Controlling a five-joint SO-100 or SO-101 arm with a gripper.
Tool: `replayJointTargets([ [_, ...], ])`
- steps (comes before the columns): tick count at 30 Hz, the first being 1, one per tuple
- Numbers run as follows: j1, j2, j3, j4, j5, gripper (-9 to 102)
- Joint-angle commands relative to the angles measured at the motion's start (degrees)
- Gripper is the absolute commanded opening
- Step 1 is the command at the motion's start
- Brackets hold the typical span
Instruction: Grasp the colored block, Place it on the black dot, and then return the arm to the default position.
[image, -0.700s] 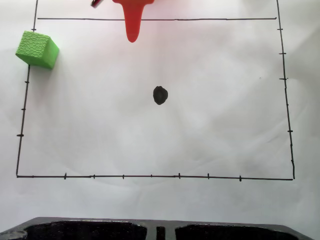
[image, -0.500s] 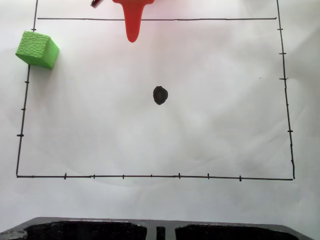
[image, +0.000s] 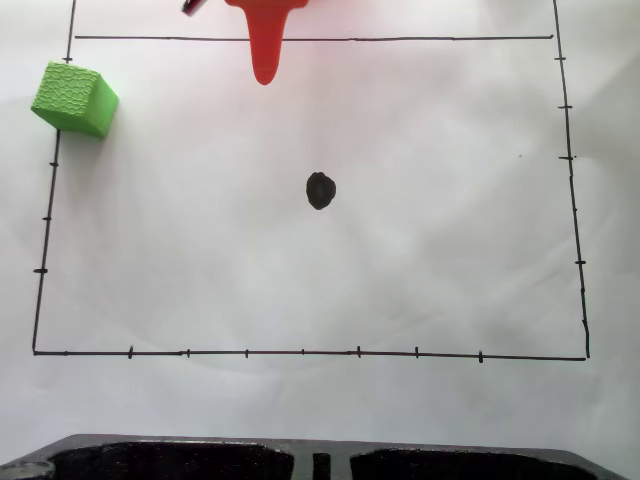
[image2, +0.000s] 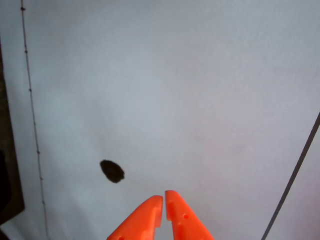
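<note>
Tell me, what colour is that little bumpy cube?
Bright green foam cube, with a crackled surface; clearest in the fixed view.

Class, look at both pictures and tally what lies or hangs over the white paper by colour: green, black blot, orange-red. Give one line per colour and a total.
Green: 1, the colored block
Black: 1, the black dot
Orange-red: 1, the gripper, fingertips nearly touching
Total: 3

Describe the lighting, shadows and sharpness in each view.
Fixed view: even, bright light; the colored block casts a faint soft shadow, the gripper throws a pinkish glow on the white paper; the black dot is sharp. Wrist view: cooler, bluish, slightly soft; the gripper tips look crisp, shadows barely visible.
</note>
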Motion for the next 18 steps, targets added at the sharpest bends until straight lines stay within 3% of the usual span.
replayJointTargets([
  [1, 0.2, -1.7, -0.8, -1.0, -1.8, 0],
  [9, 6.3, -17.0, -11.5, -4.8, -7.7, 0],
  [18, 16.7, -31.4, -30.1, 0.4, -13.6, 0],
])
